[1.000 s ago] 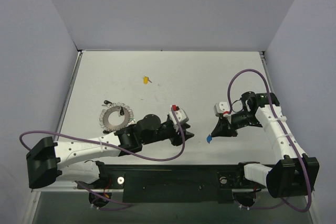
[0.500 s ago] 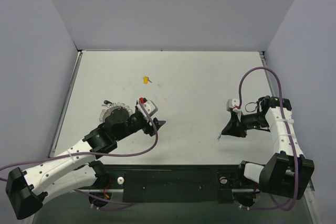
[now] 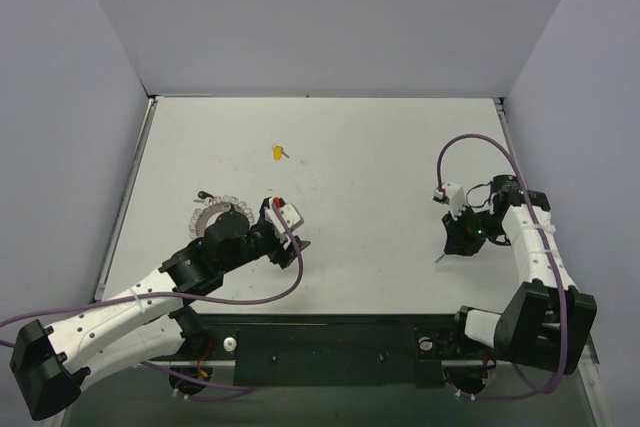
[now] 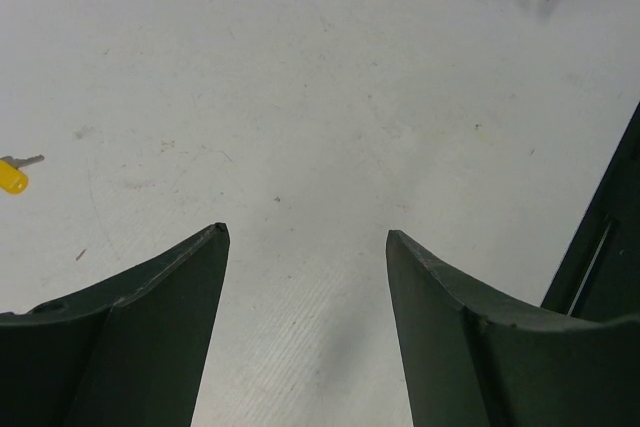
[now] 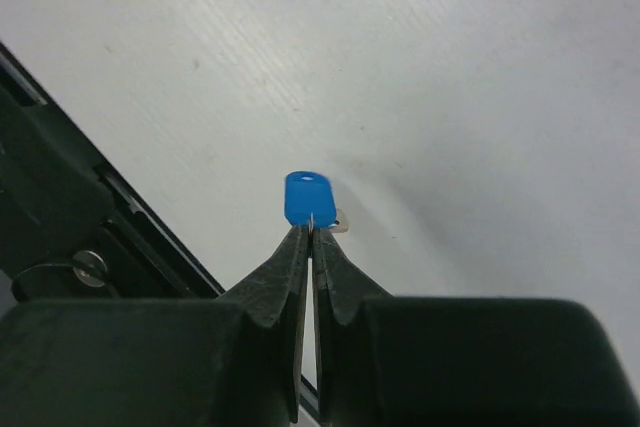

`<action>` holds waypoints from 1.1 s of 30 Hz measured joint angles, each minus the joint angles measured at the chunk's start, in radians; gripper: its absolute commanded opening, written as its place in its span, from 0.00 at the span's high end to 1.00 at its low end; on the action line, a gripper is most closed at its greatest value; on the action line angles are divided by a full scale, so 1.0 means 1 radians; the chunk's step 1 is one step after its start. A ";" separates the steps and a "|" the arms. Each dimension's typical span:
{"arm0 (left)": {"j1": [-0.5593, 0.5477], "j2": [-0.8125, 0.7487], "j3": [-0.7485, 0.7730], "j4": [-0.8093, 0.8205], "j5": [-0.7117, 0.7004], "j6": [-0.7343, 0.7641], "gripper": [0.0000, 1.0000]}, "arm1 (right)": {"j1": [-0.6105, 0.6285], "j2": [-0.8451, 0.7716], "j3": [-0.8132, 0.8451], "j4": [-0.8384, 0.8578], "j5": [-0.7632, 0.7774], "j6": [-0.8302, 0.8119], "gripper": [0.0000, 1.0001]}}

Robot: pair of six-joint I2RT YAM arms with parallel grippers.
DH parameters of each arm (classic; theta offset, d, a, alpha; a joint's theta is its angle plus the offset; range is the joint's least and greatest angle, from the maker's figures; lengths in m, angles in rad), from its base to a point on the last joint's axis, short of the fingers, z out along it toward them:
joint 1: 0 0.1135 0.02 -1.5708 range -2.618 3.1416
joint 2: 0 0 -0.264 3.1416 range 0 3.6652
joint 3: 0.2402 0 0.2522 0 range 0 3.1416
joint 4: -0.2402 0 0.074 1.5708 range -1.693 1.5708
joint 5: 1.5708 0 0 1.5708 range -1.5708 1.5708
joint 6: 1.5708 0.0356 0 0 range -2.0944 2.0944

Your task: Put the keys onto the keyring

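1. Starting at the left: the keyring (image 3: 210, 217) lies flat on the table (image 3: 380, 147), a silvery loop in the left half. The left arm (image 3: 130, 299) crosses over its right-hand side and hides that part.
2. Just right of the ring sits the left end effector (image 3: 297, 247), well above the table and pointing away from the loop. Its jaws are spread wide and there is nothing in them. The wrist view shows only bare white surface between the two dark fingers.
3. Further back, near the middle, the yellow-headed key (image 3: 277, 153) lies alone on the table. It is well apart from the keyring and from both end effectors. The left wrist view catches it at the far left edge.
4. Over to the right side now: the right end effector (image 5: 311, 237) is clamped tight, jaws pressed together on the blue key (image 5: 308, 197). The tips pinch it just below the blue head, which sticks out beyond them.
5. From above, that end effector tilts down toward the table in the right half, well apart from the keyring, and the key is only a speck at its tip. I cannot tell whether the key touches the surface.
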 measured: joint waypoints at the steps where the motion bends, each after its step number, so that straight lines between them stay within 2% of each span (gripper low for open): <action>1: 0.000 0.000 0.000 -0.003 0.002 0.003 0.26 | 0.010 0.021 0.000 0.028 0.030 0.039 1.00; 11: 0.000 -0.004 0.000 -0.029 0.010 0.013 0.26 | 0.196 0.306 0.085 0.225 0.241 0.315 1.00; 18: 0.000 -0.006 0.000 -0.032 0.010 0.024 0.26 | 0.277 0.447 0.198 0.311 0.327 0.427 1.00; 33: 0.000 -0.006 0.000 -0.032 0.021 0.024 0.26 | 0.371 0.504 0.197 0.497 0.455 0.588 1.00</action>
